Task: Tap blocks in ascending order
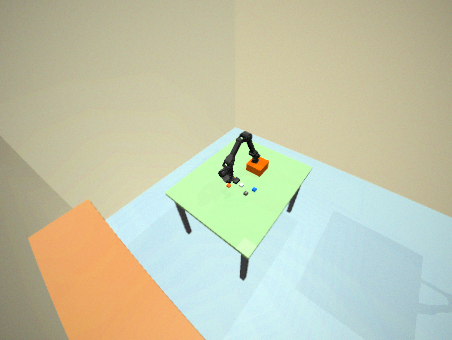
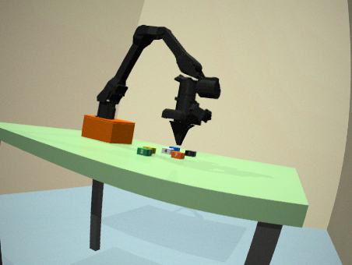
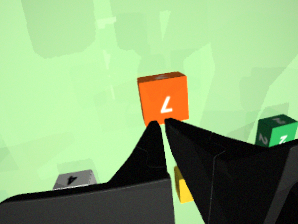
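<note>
My gripper (image 2: 179, 144) (image 3: 160, 126) is shut and empty, its tips a little above the orange block in the exterior view and over its lower edge in the wrist view. The orange block (image 1: 228, 185) (image 2: 177, 155) (image 3: 162, 95) shows a 7. The white block (image 1: 241, 185) (image 2: 167, 150) (image 3: 75, 179) shows a 4. The green block (image 2: 144, 151) (image 3: 276, 132) shows a 2. The yellow block (image 2: 150, 149) (image 3: 183, 186) is partly covered by a finger in the wrist view. The blue block (image 1: 254, 189) (image 2: 174, 148) and dark block (image 1: 245, 193) (image 2: 191, 153) have unreadable digits.
The blocks lie on the green table (image 1: 240, 220) (image 2: 234, 179). The arm stands on an orange base box (image 1: 257, 167) (image 2: 110, 129) behind them. In the top view the arm hides the green and yellow blocks.
</note>
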`<state>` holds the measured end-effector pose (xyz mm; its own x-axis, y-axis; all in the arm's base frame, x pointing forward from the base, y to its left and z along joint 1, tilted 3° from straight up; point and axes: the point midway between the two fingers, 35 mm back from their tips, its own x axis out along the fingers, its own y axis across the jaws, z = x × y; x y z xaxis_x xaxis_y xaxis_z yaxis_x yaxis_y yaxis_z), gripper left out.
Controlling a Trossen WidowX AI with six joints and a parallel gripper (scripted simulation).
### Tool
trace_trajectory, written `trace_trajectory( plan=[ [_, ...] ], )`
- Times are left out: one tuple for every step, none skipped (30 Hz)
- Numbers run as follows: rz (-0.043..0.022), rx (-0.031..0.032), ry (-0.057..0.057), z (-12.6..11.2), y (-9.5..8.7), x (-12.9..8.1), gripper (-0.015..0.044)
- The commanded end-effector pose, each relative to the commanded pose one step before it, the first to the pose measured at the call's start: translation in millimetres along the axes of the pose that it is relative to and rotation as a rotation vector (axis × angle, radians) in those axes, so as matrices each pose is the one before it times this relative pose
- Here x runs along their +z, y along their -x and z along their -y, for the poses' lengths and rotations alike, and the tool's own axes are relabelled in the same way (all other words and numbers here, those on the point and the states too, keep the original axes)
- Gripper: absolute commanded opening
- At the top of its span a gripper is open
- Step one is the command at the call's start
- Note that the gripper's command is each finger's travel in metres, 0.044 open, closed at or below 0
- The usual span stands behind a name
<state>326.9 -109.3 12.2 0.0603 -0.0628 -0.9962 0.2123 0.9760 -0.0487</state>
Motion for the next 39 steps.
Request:
trace_trajectory(
  plan=[
    [-0.00348,0.00506,0.0040,-0.68,-6.91,-0.81,0.0020],
    [-0.00001,0.00000,0.0000,0.00,-1.60,0.00,0.0020],
    [-0.00001,0.00000,0.0000,0.00,-1.60,-0.01,0.0020],
    [-0.00001,0.00000,0.0000,0.00,-1.60,-0.02,0.0020],
    [-0.00001,0.00000,0.0000,0.00,-1.59,-0.02,0.0020],
    [-0.00001,0.00000,0.0000,0.00,-1.59,-0.03,0.0020],
    [-0.00001,0.00000,0.0000,0.00,-1.59,-0.04,0.0020],
    [-0.00001,0.00000,0.0000,0.00,-1.59,-0.05,0.0020],
    [-0.00001,0.00000,0.0000,0.00,-1.59,-0.06,0.0020],
    [-0.00002,0.00000,0.0000,-0.01,-1.58,-0.07,0.0020],
    [-0.00002,0.00000,0.0000,-0.01,-1.58,-0.07,0.0020],
    [-0.00001,0.00000,0.0000,-0.01,-1.26,-0.07,0.0020],
    [-0.00001,0.00000,0.0000,0.00,-0.76,-0.04,0.0020],
    [0.00000,0.00000,0.0000,0.00,-0.25,-0.01,0.0020],
    [0.00000,0.00000,0.0000,0.00,0.00,0.00,0.0020],
    [0.00000,0.00000,0.0000,0.00,0.00,0.00,0.0020],
    [0.00000,0.00000,0.0000,0.00,0.00,0.00,0.0020],
    [-0.00045,-0.00318,-0.0032,0.31,5.78,0.12,0.0020],
    [0.00030,0.00139,0.0014,-0.07,10.38,0.27,0.0020],
    [0.00026,0.00139,0.0014,-0.12,10.46,-0.09,0.0020],
    [0.00008,0.00047,0.0005,-0.05,3.50,-0.11,0.0020],
    [0.00000,0.00000,0.0000,0.00,0.00,0.00,0.0020],
    [0.00000,0.00000,0.0000,0.00,0.00,0.00,0.0020],
    [0.00000,0.00000,0.0000,0.00,0.00,0.00,0.0020],
    [0.00005,0.00001,0.0000,0.04,3.22,0.46,0.0020],
    [0.00014,0.00002,0.0000,0.09,9.74,1.16,0.0020],
    [0.00017,0.00004,0.0000,0.09,16.48,1.18,0.0020],
    [0.00009,0.00006,0.0000,0.00,21.01,0.11,0.0020],
    [-0.00002,0.00006,0.0000,-0.09,16.97,-1.02,0.0020],
    [-0.00006,0.00004,0.0000,-0.09,10.24,-1.10,0.0020],
    [-0.00003,0.00001,0.0000,-0.04,3.42,-0.45,0.0020],
    [0.00000,0.00000,0.0000,0.00,0.00,0.00,0.0020],
    [0.00000,0.00000,0.0000,0.00,0.00,0.00,0.0020],
    [0.00000,0.00000,0.0000,0.00,0.00,0.00,0.0020],
    [-0.00010,0.00037,0.0000,-2.71,-0.01,-0.17,0.0020],
    [-0.00031,0.00109,0.0000,-8.10,-0.03,-0.63,0.0020],
    [-0.00054,0.00172,-0.0001,-13.39,-0.05,-1.49,0.0020],
    [-0.00069,0.00195,-0.0001,-16.12,-0.06,-2.55,0.0020],
    [-0.00071,0.00179,-0.0001,-15.85,-0.06,-3.33,0.0020]
  ],
)
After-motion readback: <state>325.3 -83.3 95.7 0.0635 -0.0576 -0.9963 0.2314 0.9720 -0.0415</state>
